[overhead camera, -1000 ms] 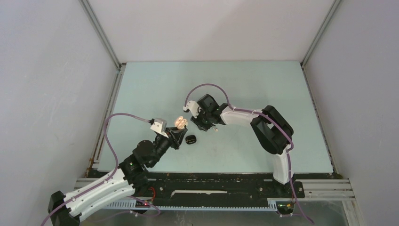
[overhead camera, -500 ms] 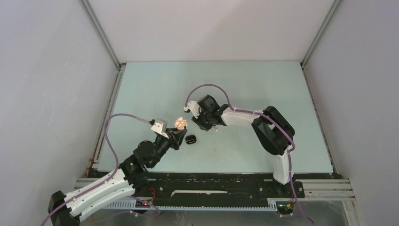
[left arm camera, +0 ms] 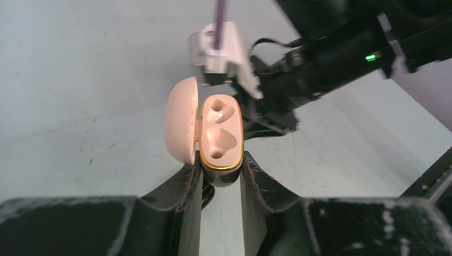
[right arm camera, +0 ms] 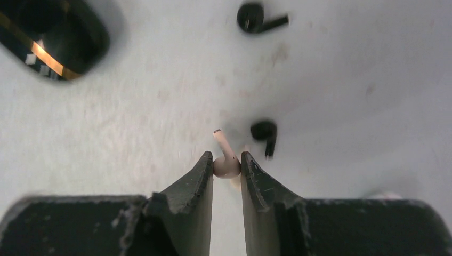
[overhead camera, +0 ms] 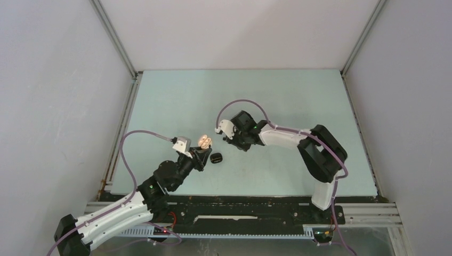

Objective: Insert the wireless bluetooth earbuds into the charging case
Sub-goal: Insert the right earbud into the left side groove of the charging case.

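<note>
A robot lab cell: white walls point(overhead camera: 48, 106), aluminium frame rails point(overhead camera: 114, 37), a pale-green counter point(overhead camera: 176, 101), left arm point(overhead camera: 114, 213) and right arm point(overhead camera: 288, 137) bolted at its edge.

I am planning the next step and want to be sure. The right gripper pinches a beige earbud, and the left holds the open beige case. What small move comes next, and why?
Probably lift the right gripper and carry the beige earbud toward the charging case in the left gripper. The earbud sits pinched between the fingertips, the lid is open, and both sockets look empty.

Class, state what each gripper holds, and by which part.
Left gripper: open beige charging case, by its base. Right gripper: beige stemmed earbud, by its head.
</note>
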